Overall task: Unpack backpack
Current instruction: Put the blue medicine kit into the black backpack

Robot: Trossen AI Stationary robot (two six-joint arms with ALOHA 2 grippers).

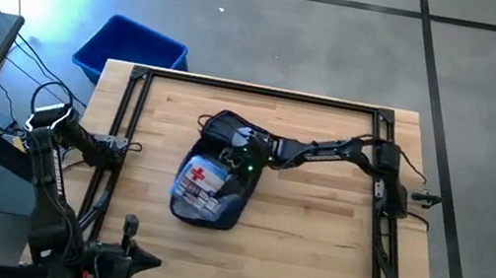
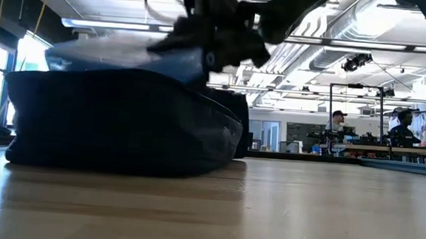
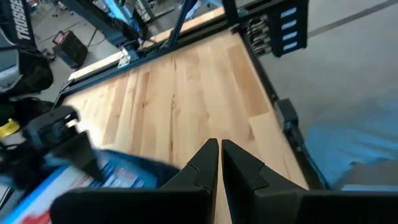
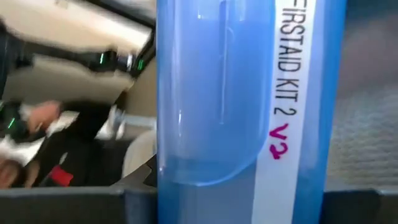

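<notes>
The dark navy backpack (image 1: 216, 216) lies on its side in the middle of the table and fills the left of the low view (image 2: 124, 121). A clear pouch (image 1: 201, 182) with a red cross and the label "FIRST AID KIT 2" (image 4: 236, 93) lies on top of it. My right gripper (image 1: 244, 150) reaches in from the table's right, over the backpack's far end, shut on the pouch. My left gripper (image 3: 219, 163) is shut and empty over the table's front left part. My right gripper holds the clear pouch by its far end (image 4: 236, 180), which passes between the two fingers. It comes slanting down from the table's right. In the low view that end (image 2: 165, 57) is raised above the backpack, while the rest of the pouch rests on the backpack.
A rigid blue bin (image 1: 132, 49) stands on the floor beyond the table's far left corner. A black frame (image 1: 265, 92) runs along the table's edges. Bare wood (image 1: 313, 229) lies to the right of and in front of the backpack. People show far off in the room (image 2: 339, 123).
</notes>
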